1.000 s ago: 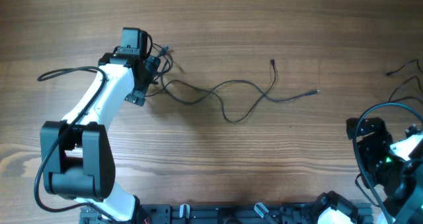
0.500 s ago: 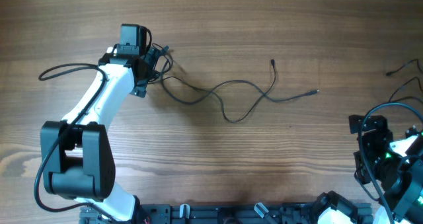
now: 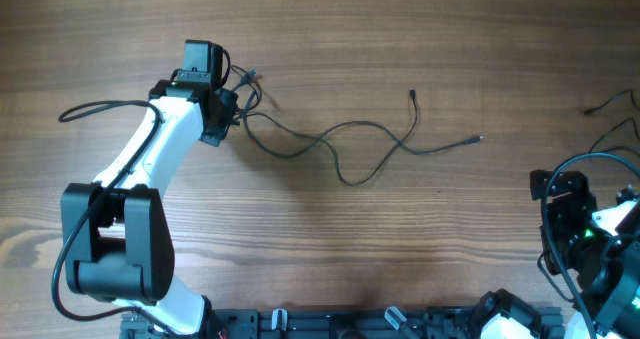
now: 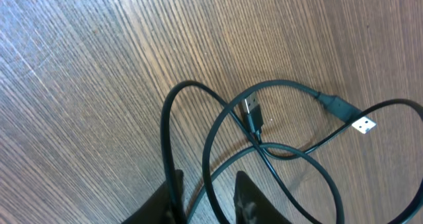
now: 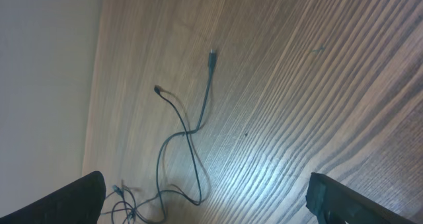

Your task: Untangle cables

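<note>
cables [image 4: 252, 115] in loose loops, one strand between the left claw [image 4: 207, 196] tips

Left arm [image 3: 160, 144] and right arm [image 3: 606, 222] — white shells, black joints (thick black cables [image 3: 95, 107])

Left gripper [image 4: 206, 194] jaws narrowly parted, right gripper's [image 5: 205, 191] wide.

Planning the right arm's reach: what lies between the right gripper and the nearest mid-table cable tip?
Only bare table between the right gripper and that cable tip, as the overhead view shows.
</note>
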`<state>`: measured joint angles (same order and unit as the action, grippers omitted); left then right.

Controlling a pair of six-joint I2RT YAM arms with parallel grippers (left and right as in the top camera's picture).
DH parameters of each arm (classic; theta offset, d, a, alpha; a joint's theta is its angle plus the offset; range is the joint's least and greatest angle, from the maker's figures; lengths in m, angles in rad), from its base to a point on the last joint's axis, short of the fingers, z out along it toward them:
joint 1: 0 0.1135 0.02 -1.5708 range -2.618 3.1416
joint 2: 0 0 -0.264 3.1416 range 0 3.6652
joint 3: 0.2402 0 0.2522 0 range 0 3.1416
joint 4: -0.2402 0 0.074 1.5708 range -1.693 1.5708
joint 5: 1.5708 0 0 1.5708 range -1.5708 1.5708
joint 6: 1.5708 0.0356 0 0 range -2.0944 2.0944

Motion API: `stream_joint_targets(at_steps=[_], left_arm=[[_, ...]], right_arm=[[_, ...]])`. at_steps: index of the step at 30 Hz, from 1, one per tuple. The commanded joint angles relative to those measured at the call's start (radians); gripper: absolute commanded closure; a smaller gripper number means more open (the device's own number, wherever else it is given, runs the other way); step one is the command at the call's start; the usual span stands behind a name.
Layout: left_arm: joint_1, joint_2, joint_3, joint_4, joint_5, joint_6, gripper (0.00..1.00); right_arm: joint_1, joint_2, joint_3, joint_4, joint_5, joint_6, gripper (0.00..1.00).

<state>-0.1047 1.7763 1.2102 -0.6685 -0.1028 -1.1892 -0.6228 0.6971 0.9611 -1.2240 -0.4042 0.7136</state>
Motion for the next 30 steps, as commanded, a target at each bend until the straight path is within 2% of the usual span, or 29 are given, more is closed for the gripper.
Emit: stream_joint_targets(at_steps=[1,11,17,24,28,30], left_arm=[[0.002,-0.035,0.0,-0.002,0.006,0.107,0.96],[0.002,-0.154,0.0,-0.005,0.038,0.119,0.96],[-0.031,-0.192,0.0,0.007,0.169,0.357,0.96],[-0.186,-0.245,0.001,0.132,0.174,0.549,0.96],[-0.301,-0.269,0.001,0.251,0.178,0.558,0.96],[-0.373,-0.269,0.001,0.311,0.227,0.563,0.96]], right_arm=[[0.004,0.0,-0.005,0.008,-0.013,-0.006,0.0],[0.004,0.0,-0.005,0.008,-0.013,-0.007,0.0],[0.004,0.0,-0.005,0.012,-0.012,-0.007,0.0],[0.004,0.0,-0.005,0.018,-0.013,-0.006,0.0],[0.004,0.0,-0.005,0.018,-0.013,-0.007,0.0],[0.004,0.0,-0.005,0.018,-0.013,-0.007,0.0]])
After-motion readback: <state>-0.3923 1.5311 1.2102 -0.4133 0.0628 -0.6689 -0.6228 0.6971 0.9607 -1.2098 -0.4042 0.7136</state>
